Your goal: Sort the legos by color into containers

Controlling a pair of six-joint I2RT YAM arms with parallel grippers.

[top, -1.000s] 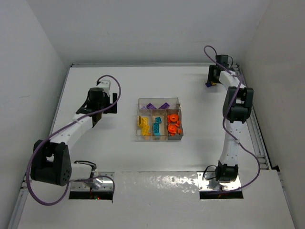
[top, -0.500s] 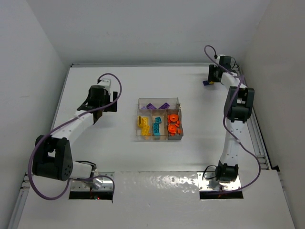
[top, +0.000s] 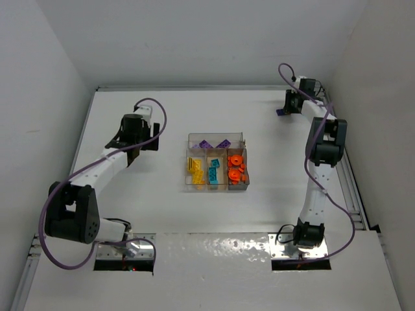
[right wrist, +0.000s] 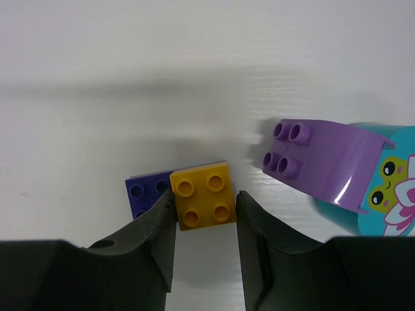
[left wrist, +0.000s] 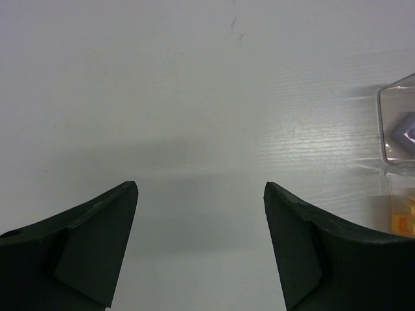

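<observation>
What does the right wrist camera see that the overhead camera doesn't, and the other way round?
Only the right wrist view clearly shows a yellow brick between the right fingers, a dark purple brick beside it, and a curved purple piece against a teal frog-faced piece. Only the overhead view shows the tray of sorted bricks and the left arm. Both show the white table.

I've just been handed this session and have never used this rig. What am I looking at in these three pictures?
Two robot arms stand on a white table. The wide picture looks down from above; the other two come from a camera on each wrist. Mid-table a clear tray holds colour-sorted bricks. The left hand is open over bare table. The right hand flanks a yellow brick beside a dark purple brick; whether it grips is unclear.
</observation>
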